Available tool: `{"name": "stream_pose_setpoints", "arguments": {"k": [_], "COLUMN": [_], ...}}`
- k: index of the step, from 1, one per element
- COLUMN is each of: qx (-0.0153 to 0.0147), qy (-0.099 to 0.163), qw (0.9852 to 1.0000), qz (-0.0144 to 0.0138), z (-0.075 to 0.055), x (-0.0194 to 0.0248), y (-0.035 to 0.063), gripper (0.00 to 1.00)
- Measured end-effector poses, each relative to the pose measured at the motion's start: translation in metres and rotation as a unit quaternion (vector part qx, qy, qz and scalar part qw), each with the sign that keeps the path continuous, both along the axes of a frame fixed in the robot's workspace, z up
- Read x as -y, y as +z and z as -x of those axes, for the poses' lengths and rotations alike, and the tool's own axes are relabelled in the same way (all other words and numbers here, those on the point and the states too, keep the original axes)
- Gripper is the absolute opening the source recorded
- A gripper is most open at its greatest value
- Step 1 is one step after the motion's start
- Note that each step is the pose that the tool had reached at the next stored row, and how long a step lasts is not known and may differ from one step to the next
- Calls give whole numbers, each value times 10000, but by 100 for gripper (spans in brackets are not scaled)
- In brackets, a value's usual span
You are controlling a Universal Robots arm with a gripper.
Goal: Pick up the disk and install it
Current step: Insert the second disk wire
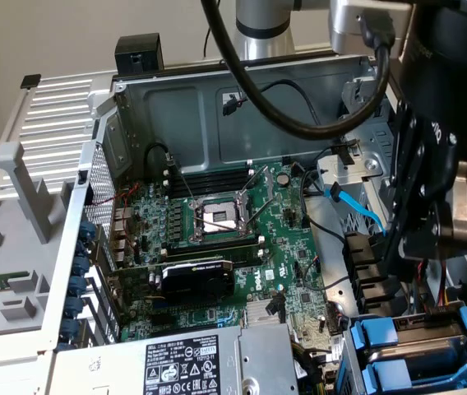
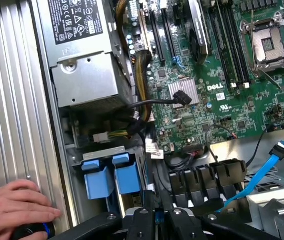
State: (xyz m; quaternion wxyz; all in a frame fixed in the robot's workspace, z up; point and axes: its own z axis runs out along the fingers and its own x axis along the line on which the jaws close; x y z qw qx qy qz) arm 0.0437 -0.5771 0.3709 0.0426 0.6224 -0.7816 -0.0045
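Observation:
The disk (image 1: 418, 327) is a grey slab in a bright blue carrier. It lies in the drive cage at the near corner of the open computer case, on the exterior view's right. In the wrist view two blue carrier handles (image 2: 113, 175) stand side by side in that cage. My black gripper (image 1: 398, 262) hangs just above the cage, beside a row of black cable connectors (image 1: 365, 267). Its fingers (image 2: 143, 221) stand close together, and I see nothing gripped between them. The gripper (image 2: 157, 220) is a little apart from the blue handles.
The green motherboard (image 1: 217, 230) with its open processor socket (image 1: 217, 218) fills the case floor. The grey power-supply box (image 1: 201, 362) sits beside the drive cage. A light-blue data cable (image 1: 357, 210) runs near the gripper. A person's hand (image 2: 12, 207) rests on the ribbed case panel, on a black object.

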Motion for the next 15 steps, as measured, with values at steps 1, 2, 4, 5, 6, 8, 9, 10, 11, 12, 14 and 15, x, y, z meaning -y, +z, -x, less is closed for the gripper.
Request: {"name": "stream_pose_setpoints", "arguments": {"k": [1,2,4,5,6,8,9,10,11,12,14,15], "qx": [6,21,49,59,67,80,84,87,91,92,96,98], "qy": [1,2,23,54,98,213,295,380,442,483,530,543], "qw": [10000,10000,10000,10000,9999,9997,9995,9992,9990,9988,9985,9984], "qz": [-11,-17,-20,-20,-21,-22,-22,-24,-30,-41,-87,-130], "z": [9,19,28,28,28,29,29,29,29,29,29,30], "x": [9,15,31,39,45,48,49,49,50,50,52,54], "y": [0,0,0,0,0,0,0,-1,0,0,-1,-1], "gripper": [16,16,16,16,16,16,16,16,16,16,16,16]}}
